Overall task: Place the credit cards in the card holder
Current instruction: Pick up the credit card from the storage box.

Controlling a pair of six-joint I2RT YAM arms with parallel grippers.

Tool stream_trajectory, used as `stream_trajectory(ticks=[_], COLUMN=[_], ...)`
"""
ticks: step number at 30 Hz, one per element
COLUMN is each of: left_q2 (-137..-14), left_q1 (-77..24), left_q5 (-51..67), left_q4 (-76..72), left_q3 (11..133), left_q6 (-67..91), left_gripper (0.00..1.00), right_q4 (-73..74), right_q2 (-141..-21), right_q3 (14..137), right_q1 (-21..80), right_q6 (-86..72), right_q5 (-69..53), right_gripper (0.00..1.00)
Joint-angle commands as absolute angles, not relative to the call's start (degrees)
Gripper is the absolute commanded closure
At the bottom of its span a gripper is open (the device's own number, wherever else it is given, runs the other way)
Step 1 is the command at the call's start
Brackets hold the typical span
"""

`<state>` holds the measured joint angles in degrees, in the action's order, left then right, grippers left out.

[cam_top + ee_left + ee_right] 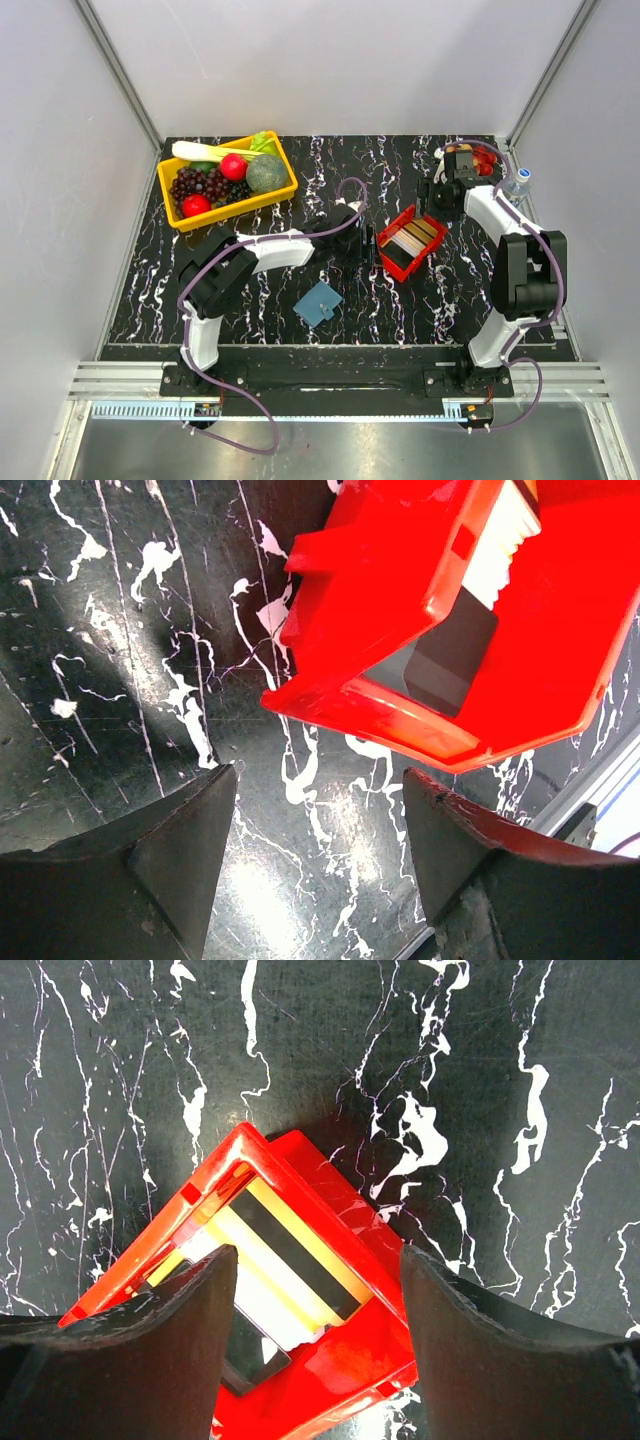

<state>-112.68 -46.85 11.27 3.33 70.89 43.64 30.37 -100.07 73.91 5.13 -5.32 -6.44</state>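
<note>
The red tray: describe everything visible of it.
The red tray is a small rectangular box of glossy red plastic, open on top, with raised walls. It rests skewed on the black marbled table, right of centre. Several cards, tan, white and dark, fill it. The open left tool and open right tool hover close; neither appears to touch it.

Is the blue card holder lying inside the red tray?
No, the card holder lies on the marbled table, apart from the red tray that holds the cards.
</note>
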Motion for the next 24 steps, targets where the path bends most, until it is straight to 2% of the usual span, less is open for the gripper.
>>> stream_trajectory(ticks=[1, 10, 17, 24], left_q2=[-112.50, -112.06, -111.80, -112.06], left_q1=[-46.93, -46.93, -46.93, -46.93], left_q5=[12.57, 12.13, 8.97, 8.61], left_q4=[0.26, -0.62, 1.67, 2.37], left_q3=[72.86, 71.81, 70.58, 70.75], left_q6=[44.65, 44.21, 43.68, 43.07], left_gripper=[0.28, 0.28, 0.30, 0.34], right_q4=[31.11, 31.73, 31.12, 29.35], right_q2=[-98.00, -93.17, -83.59, -84.63], right_q3=[72.34, 67.24, 67.68, 63.20], right_q1=[5.19, 5.19, 5.19, 7.11], right_q6=[-5.36, -8.00, -10.10, -10.46], right_q5=[-11.24, -13.54, -15.02, -21.36], right_gripper=[0.30, 0.34, 0.36, 0.41])
